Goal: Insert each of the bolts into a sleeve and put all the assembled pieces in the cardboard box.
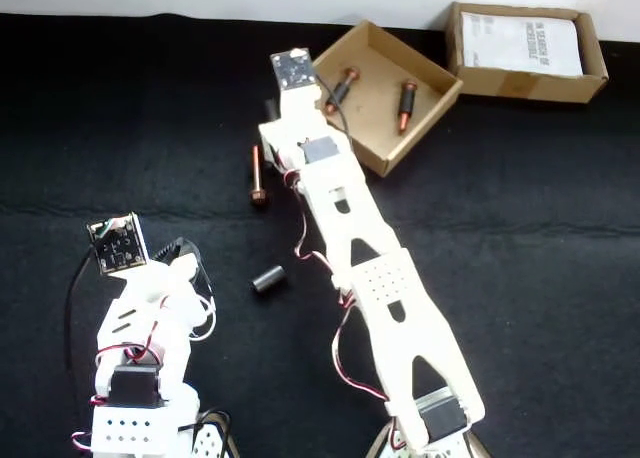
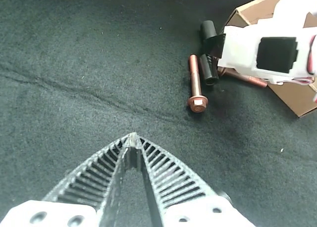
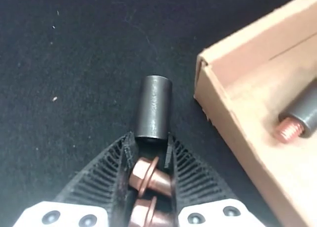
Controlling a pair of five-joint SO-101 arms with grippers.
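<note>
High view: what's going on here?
The right gripper holds a dark metal sleeve, with a copper bolt behind it between the jaws, just beside the open brown cardboard box. Two sleeved bolts already lie in that box. Three loose copper bolts and two loose dark sleeves lie on the black cloth. The left gripper is shut and empty above the cloth.

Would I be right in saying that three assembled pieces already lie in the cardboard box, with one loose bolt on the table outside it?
Not quite: the high view shows two assembled pieces in the cardboard box, not three. Three loose bolts lie on the table outside it, not one.
</note>
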